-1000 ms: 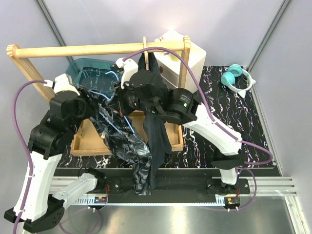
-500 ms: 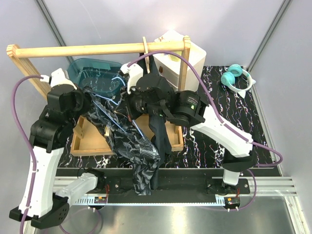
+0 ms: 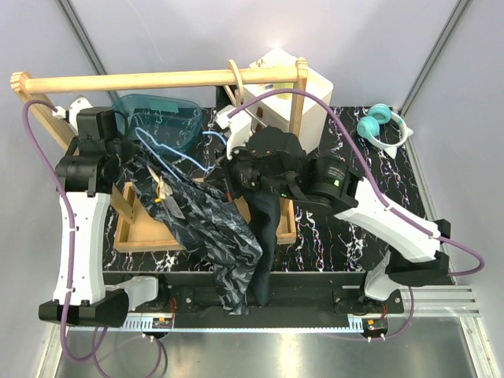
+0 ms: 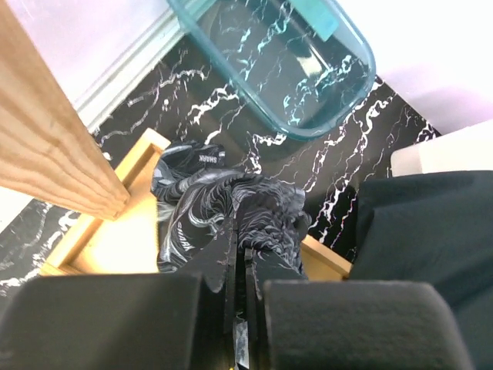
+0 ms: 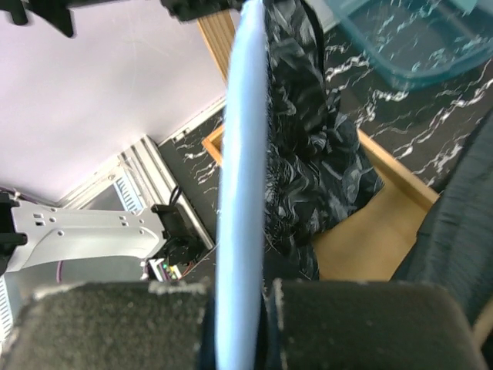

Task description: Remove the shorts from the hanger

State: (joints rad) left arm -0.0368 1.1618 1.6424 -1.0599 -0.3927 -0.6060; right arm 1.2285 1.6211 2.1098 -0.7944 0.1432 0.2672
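Left pincer (image 4: 245, 281) is pressed together on a bunch of the patterned shorts (image 3: 205, 228). Right pincer (image 5: 240, 297) is clamped on the light blue hanger (image 5: 240, 154), which runs right alongside the shorts. From the left pinch the shorts slope down across the wooden tray (image 3: 130, 236), and the tail hangs past the near edge of the tabletop (image 3: 370, 169), next to a plain dark garment (image 3: 264, 236). Space is tight: rack rail (image 3: 157, 79) just behind, and both arms crowd the middle. There's open marble on the right, toward the headphones (image 3: 382, 126). The teal bin (image 3: 150, 106) behind the tray is see-through, with the marble showing through it.
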